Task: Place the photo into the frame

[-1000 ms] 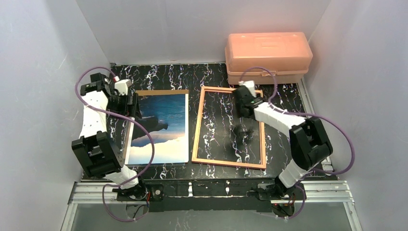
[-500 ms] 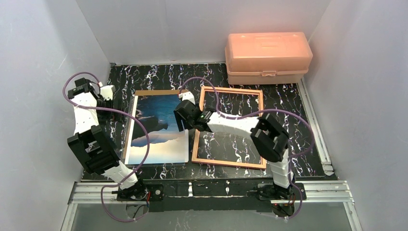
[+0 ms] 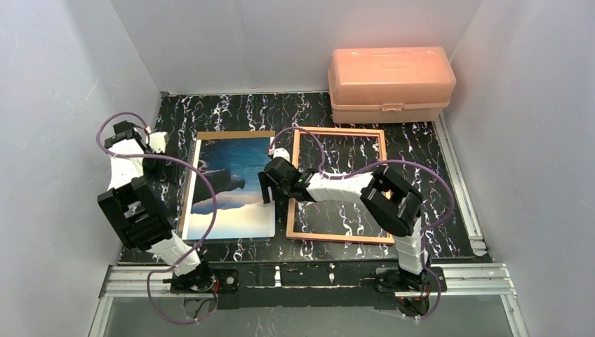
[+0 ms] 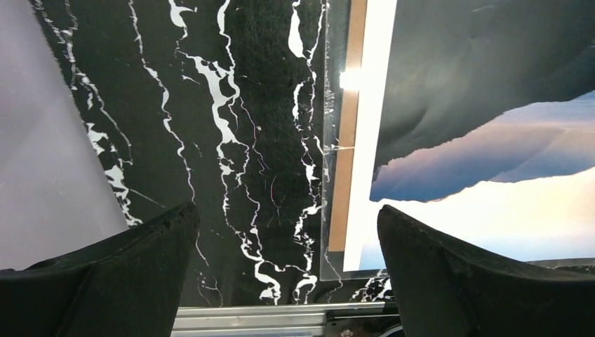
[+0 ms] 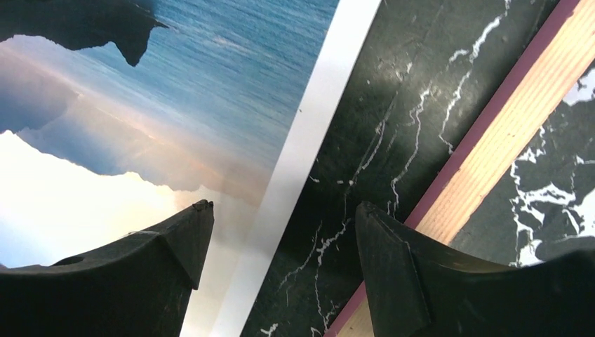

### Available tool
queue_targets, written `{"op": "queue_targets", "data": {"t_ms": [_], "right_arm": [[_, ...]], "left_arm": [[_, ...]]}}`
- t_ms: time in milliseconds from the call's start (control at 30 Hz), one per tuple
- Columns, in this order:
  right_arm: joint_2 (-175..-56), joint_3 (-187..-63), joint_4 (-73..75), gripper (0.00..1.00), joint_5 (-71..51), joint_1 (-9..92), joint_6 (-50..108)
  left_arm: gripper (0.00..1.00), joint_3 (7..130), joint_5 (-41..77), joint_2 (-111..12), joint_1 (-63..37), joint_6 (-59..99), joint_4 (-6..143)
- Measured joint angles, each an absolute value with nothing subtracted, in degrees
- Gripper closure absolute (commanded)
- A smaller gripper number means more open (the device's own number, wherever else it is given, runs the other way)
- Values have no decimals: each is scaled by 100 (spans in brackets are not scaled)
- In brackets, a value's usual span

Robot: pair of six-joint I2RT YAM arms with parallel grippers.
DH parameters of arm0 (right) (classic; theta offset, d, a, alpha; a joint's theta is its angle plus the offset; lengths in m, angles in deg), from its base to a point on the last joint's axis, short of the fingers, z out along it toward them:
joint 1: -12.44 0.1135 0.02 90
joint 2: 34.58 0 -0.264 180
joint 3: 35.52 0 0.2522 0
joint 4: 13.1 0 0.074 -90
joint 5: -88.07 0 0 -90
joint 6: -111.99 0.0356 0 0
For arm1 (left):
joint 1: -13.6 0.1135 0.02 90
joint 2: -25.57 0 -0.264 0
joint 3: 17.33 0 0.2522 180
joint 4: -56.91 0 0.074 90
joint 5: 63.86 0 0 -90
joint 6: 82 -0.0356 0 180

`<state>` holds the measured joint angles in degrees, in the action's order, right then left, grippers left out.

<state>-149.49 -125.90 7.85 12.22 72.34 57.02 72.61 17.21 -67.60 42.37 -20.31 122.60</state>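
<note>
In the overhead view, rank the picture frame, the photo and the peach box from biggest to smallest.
1. the frame, clearly largest.
2 and 3. the peach box and the photo look about alike, so I won't rank them.

The photo shows dark blue sky over pale cloud; the frame looks tan, perhaps pink-edged; black desk, white veins; peach box.

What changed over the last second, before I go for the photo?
The right gripper swung left from above the frame's far right part to straddle the photo's right edge, open and holding nothing. The left gripper backed leftward off the photo's far left corner, also open. The frame's near end seems nudged slightly to the right. The photo and the peach box stayed put.
</note>
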Motion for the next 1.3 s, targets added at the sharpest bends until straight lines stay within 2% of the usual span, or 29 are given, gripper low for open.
{"op": "queue_targets", "data": {"t_ms": [100,400,433,467,500,533,900,1300], "right_arm": [[-14794,-12359,669,14,1130,7190,5791],[-14829,-12464,726,14,767,7072,6344],[-14835,-12472,712,14,724,7068,6421],[-14844,-12483,710,14,684,7063,6530],[-14855,-12485,684,14,654,7063,6613],[-14868,-12492,660,14,639,7063,6700],[-15071,-12759,640,14,521,7020,7280],[-15130,-12750,210,14,-432,6950,7485]], "left_arm": [[7,7102,1796,-6987,4237,-2029,12017],[24,6282,2257,-7547,4237,-1983,11099],[32,6228,2279,-7577,4237,-1981,11033],[46,6193,2279,-7619,4237,-1955,10979],[55,6195,2274,-7660,4237,-1920,10953],[57,6195,2276,-7680,4237,-1870,10913],[60,6409,2252,-7907,4185,-1465,10830],[65,6409,2163,-7912,4010,-1312,10795]]}}
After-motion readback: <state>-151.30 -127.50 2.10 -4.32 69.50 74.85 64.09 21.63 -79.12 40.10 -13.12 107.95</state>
